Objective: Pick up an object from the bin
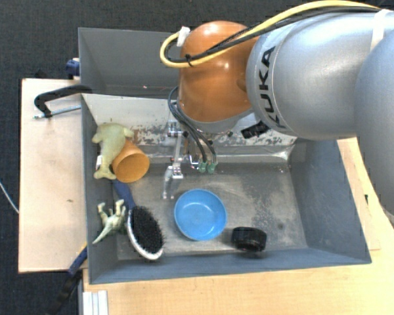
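My gripper [170,182] hangs below the orange wrist cover, over bare bin floor in the middle of the bin. A blue round bowl [200,215] lies open side up just below and to its right. An orange cup [131,165] lies tipped on its side to the left of the gripper, resting against a pale yellow-green soft toy [108,144]. A black oval brush [146,232] with a white rim and a blue handle lies at the lower left of the gripper. I see nothing held by the gripper.
A small pale green dinosaur figure [109,220] lies by the left wall next to the brush. A small black rounded thing [249,239] sits near the front wall, right of the bowl. The arm covers the back right of the bin.
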Available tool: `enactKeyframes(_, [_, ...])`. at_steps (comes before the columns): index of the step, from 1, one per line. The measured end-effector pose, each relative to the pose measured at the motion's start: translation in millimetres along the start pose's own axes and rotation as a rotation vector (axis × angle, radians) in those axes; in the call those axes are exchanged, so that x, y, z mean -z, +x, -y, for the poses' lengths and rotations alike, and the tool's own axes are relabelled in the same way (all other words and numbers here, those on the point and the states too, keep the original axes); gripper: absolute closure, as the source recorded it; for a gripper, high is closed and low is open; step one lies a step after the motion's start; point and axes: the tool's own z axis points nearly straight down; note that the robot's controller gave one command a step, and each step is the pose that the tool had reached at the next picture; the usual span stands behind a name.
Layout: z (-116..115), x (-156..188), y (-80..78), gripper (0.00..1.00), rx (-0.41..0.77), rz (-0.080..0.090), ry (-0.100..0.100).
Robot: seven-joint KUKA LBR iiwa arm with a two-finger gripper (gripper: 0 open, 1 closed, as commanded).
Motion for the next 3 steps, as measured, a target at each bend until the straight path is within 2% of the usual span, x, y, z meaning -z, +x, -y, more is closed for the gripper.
enactKeyframes(1, [103,-84,-5.0,0.00,0.122,-0.007,0.004])
enactKeyframes(2, [84,-135,-30.8,0.00,0.157,0.006,0.000])
enactKeyframes(3, [84,-131,-31.8,1.00,0.157,0.008,-0.001])
